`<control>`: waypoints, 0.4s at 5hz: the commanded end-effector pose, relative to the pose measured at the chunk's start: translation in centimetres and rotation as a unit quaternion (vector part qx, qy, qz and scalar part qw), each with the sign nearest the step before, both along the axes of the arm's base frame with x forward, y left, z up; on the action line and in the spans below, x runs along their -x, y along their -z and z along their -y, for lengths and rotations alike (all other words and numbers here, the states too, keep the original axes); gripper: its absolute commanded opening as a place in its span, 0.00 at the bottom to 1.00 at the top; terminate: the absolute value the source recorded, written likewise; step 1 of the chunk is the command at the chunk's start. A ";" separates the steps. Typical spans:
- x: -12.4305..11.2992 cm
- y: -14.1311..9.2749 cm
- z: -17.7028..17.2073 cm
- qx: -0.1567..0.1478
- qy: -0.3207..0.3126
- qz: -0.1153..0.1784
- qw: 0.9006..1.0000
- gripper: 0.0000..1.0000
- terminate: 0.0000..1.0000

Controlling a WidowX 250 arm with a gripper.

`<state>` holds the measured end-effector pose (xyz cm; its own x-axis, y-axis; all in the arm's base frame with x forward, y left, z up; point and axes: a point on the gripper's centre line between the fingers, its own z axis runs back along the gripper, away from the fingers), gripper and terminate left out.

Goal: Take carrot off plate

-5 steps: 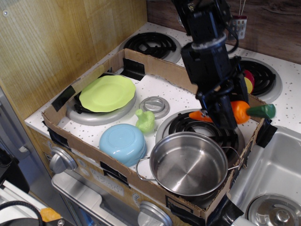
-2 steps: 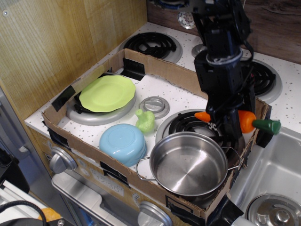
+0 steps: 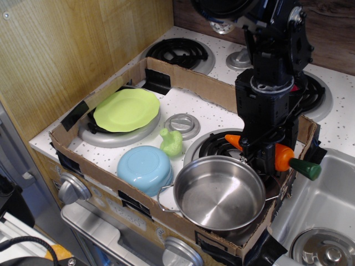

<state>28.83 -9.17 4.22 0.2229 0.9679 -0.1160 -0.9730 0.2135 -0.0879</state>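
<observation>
A black robot gripper (image 3: 265,156) is clamped on the orange toy carrot (image 3: 282,158), holding it over the right burner beside the steel pot (image 3: 219,192), well apart from the empty lime-green plate (image 3: 126,109); a good finish means lowering it gently before letting go.

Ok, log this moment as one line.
gripper: shut on carrot | carrot: above right burner, beside pot | plate: bare, far left

carrot (image 3: 284,158) middle hidden behind the pincer (image 3: 265,158), arm's upper part cut off by top edge
</observation>
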 end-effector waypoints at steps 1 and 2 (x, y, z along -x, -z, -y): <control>-1.9 -1.2 -2.9 -0.020 0.047 0.011 0.999 0.00 0.00; -2.7 -1.7 -3.5 -0.027 0.067 0.013 0.997 0.00 0.00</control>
<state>29.79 -6.14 4.41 0.3535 0.9331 -0.0653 -0.9350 0.3503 -0.0558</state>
